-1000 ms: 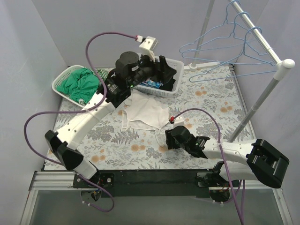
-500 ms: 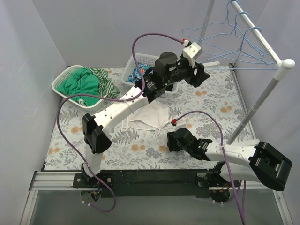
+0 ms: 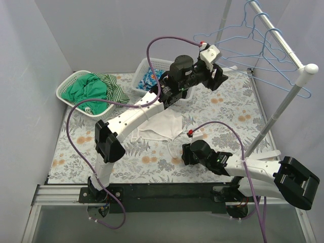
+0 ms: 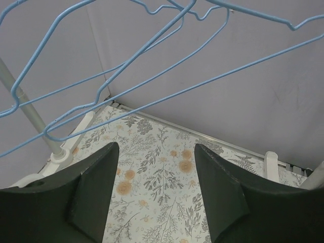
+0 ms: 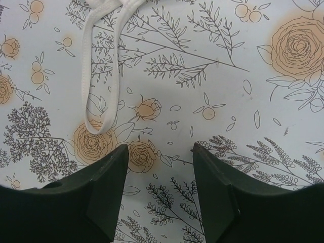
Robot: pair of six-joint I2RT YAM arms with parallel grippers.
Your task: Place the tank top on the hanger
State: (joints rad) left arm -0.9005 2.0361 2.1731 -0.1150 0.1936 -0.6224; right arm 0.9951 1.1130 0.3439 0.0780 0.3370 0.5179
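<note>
Overhead looks down; left wrist faces hangers (image 4: 167, 94), right nears tablecloth (image 5: 212, 61)

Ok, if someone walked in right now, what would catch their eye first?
Probably the left arm, stretched high toward the back right, its open left gripper empty and close to the pale-blue hangers on the rail. Then the white tank top, lying crumpled in the middle of the floral table, with the open right gripper low near one strap, not gripping it.
</note>
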